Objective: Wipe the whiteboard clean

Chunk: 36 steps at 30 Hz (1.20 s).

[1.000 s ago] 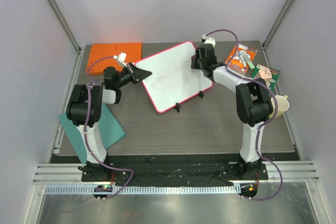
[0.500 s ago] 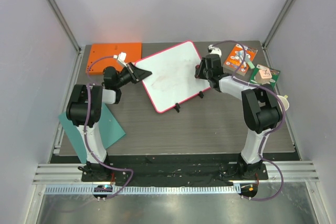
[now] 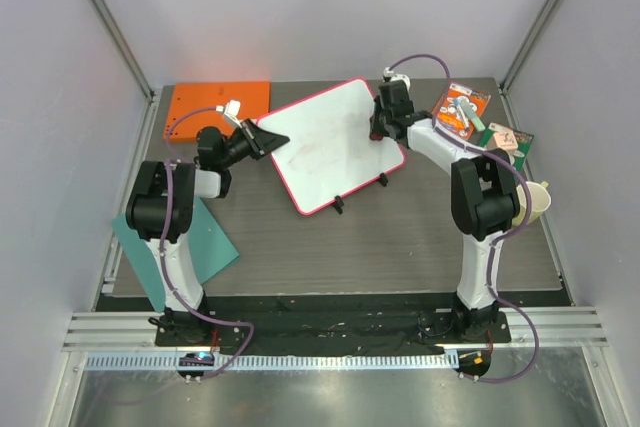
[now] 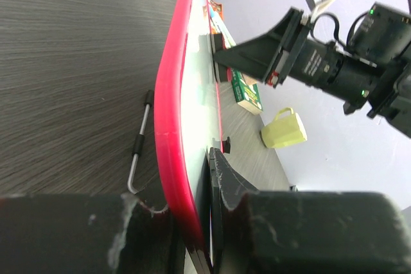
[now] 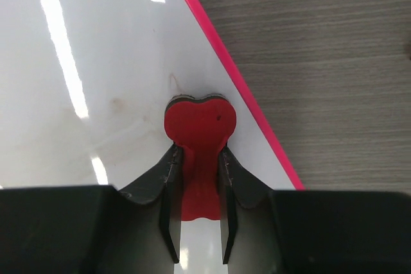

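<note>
Left gripper (image 3: pixel 276 137) closed on the whiteboard (image 3: pixel 335 142) rim; the board runs edge-on between its fingers, near corner cut off. Right gripper (image 5: pixel 198 158) clamps a red heart-shaped eraser (image 5: pixel 200 120), lobes ahead of the fingertips on the board, stem partly hidden between them.

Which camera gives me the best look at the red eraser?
Right wrist: the heart-shaped eraser fills the centre, pinched by the right gripper and held against the whiteboard near its rim. The top view hides it under the gripper. The left wrist sees the whiteboard edge-on, eraser only side-on.
</note>
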Available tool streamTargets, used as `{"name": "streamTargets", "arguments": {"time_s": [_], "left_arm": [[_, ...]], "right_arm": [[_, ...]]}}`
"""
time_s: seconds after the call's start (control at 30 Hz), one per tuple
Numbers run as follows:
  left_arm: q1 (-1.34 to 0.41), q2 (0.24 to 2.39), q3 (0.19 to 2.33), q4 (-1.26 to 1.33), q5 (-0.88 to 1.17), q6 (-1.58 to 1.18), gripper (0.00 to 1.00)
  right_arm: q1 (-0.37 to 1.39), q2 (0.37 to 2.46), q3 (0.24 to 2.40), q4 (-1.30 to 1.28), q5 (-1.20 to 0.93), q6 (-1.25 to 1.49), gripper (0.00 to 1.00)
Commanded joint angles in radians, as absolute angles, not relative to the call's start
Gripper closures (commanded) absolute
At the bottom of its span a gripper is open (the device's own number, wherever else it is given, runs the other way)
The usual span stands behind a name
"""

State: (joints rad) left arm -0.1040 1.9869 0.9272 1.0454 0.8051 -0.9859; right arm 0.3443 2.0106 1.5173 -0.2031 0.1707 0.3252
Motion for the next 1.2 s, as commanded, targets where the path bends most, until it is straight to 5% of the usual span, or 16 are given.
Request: {"name": "streamTargets", "arguments": {"time_s": [0.0, 0.37, 0.93, 1.17], "left_arm": [[-0.14, 1.976, 0.93, 1.083, 0.888, -0.749, 1.0], [-0.146, 1.976, 0.933, 1.074, 0.89, -0.742, 1.0], [-0.147, 1.976, 0.939, 1.049, 0.885, -0.729, 1.0], [-0.149, 1.976, 0.94, 1.045, 0.887, -0.727, 1.0]], "right_arm": [[0.371, 2.178, 1.613, -0.357, 0.104, 0.293, 0.99], [0.348, 2.293, 1.806, -0.454, 0.097, 0.262, 0.99], [0.418, 1.942, 1.108, -0.244, 0.012, 0.347, 0.99], [0.63, 2.023, 1.21, -0.256, 0.049, 0.321, 0.99]]}}
